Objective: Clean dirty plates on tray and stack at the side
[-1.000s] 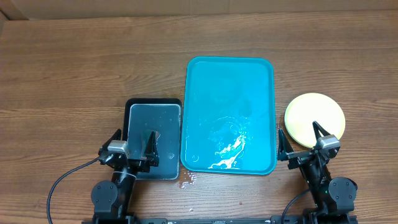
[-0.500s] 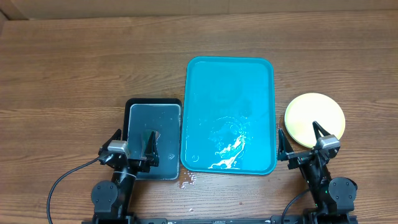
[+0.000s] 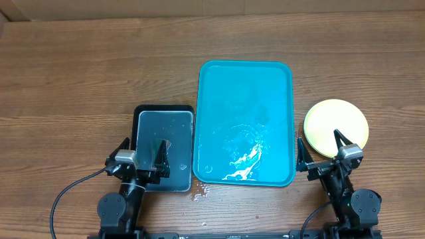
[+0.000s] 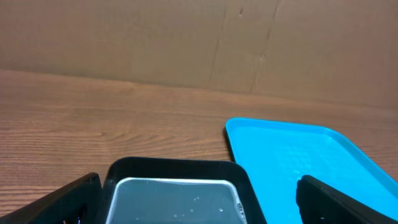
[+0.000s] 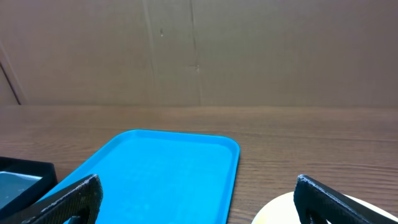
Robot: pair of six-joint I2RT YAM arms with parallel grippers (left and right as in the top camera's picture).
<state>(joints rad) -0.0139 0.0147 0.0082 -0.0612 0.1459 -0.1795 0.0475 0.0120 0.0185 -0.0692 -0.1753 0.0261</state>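
I'm watching the yellow-green round plate [image 3: 335, 126] sitting on the table just right of the large turquoise plastic tray [image 3: 212, 86], and judging it light, stiff, maybe wet-slick, best pinched at its rim, while my left gripper [image 3: 144, 141] and right gripper [image 3: 317, 136] are both gaping empty.

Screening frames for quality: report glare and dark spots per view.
Overhead: white glints, likely glare, at the near end of the large turquoise plastic tray. Left wrist: pale sheen inside the small black rectangular tray. Right wrist: fingers are dark silhouettes.
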